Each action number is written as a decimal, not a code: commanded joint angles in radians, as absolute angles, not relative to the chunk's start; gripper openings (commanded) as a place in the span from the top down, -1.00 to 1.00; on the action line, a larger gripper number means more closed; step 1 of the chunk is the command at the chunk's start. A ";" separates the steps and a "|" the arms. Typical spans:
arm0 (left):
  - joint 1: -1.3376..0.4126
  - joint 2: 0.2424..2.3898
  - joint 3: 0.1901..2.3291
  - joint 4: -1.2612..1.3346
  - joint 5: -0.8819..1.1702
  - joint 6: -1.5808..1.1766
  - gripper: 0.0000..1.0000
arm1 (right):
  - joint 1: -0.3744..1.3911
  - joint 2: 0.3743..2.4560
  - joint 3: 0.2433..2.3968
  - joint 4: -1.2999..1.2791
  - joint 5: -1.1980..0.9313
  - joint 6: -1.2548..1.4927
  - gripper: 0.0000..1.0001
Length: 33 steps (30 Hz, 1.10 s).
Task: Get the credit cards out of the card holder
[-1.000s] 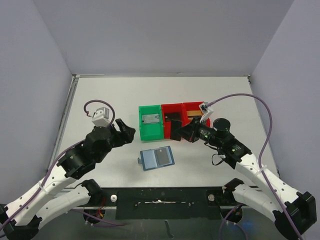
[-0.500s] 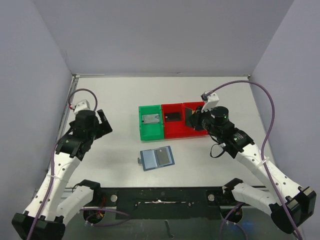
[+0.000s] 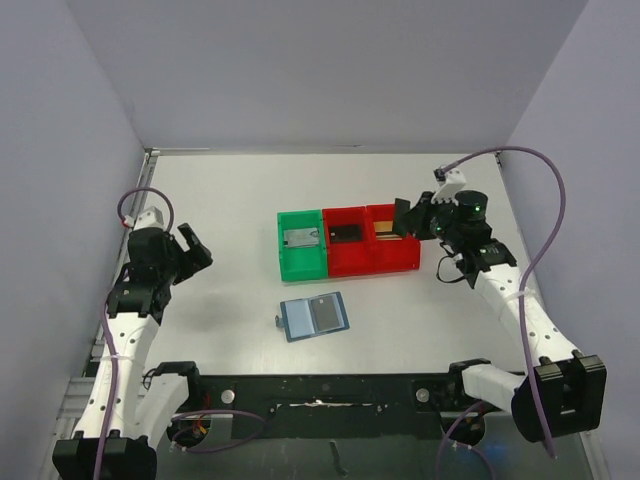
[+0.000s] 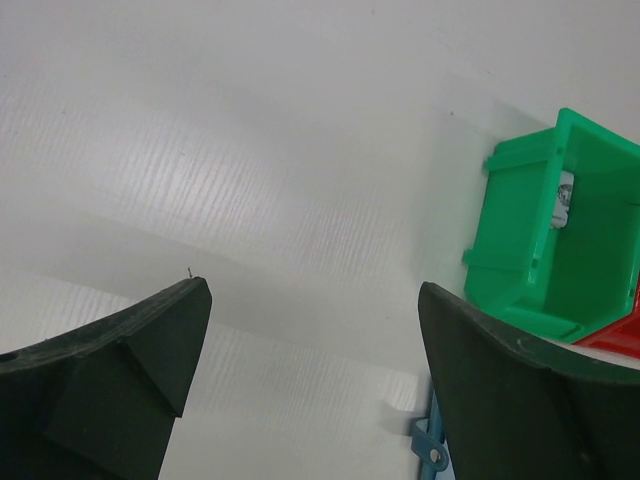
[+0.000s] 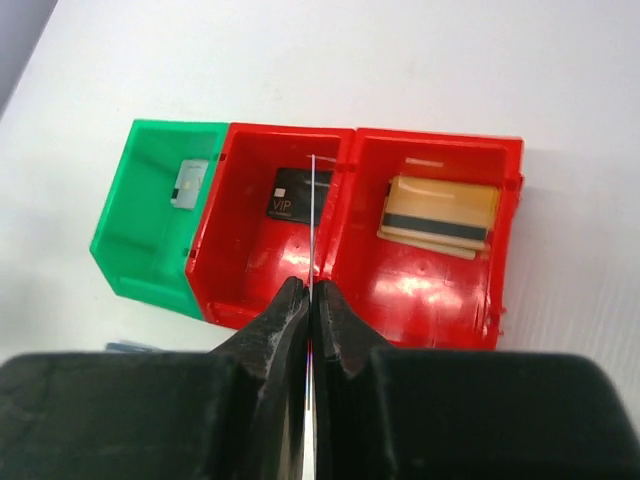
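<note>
Right end effector (image 5: 310,290) pinches a card (image 5: 312,215) edge-on above the shared wall of the red bins (image 5: 335,225) — centre it over one bin before releasing; left end effector (image 4: 312,300) gapes, empty.

- Green bin (image 5: 135,235): smooth plastic, mild shine.
- Red bins (image 5: 430,290), 3 o'clock of it: glossy plastic, glare spots.
- Bench (image 4: 200,150): matt white, fine ribbed grain.
- Left hand (image 4: 315,290) fingers (image 4: 110,370): matt blk plastic.
- Card holder (image 3: 300,320): blue, matt-looking.

Both arms (image 3: 118,345) show white links, black joints, purple cables (image 3: 497,150) and seemingly matte-black end effector fingers (image 4: 120,370).
</note>
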<state>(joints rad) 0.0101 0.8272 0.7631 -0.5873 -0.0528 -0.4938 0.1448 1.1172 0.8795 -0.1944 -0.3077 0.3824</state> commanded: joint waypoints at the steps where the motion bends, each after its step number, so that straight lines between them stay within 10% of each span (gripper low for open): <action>1: 0.015 0.813 0.767 -0.483 -0.027 -0.501 -0.70 | 0.277 1.148 0.897 -0.032 -0.285 0.186 1.00; 9: 0.019 0.816 0.767 -0.458 -0.037 -0.487 -0.70 | 0.600 1.307 0.978 -0.066 0.008 -0.426 1.00; 33: 0.020 0.818 0.757 -0.437 -0.004 -0.477 -0.70 | 0.603 1.654 1.143 -0.182 -0.057 -0.853 1.00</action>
